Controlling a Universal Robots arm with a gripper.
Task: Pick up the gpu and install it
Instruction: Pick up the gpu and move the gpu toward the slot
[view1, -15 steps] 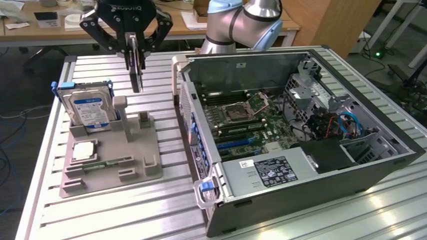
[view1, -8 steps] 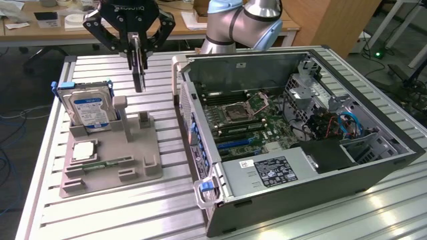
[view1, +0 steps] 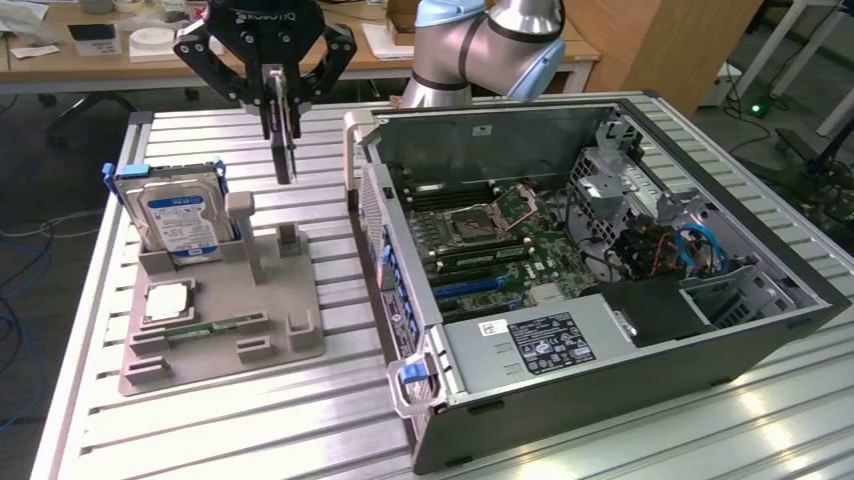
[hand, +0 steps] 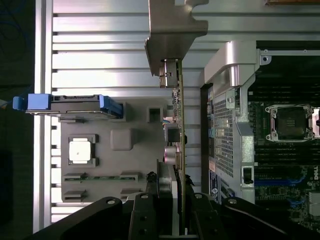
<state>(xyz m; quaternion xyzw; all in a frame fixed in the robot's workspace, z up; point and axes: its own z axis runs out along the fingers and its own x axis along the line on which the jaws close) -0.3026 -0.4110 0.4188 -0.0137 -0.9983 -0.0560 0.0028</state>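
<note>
Pincer (hand: 177, 197) clenched on the gpu (hand: 179, 115), hanging edge-on above the gray holder tray (view1: 200, 360); light, stiff, fragile card, likely best gripped along its top edge.

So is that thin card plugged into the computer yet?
Out. The gpu hangs upright in the gripper, above the grey holder tray, outside the computer case.

probably a robotics lab, slatted aluminium bench (view1: 200, 420), cluttered desks (view1: 160, 70) behind
</note>
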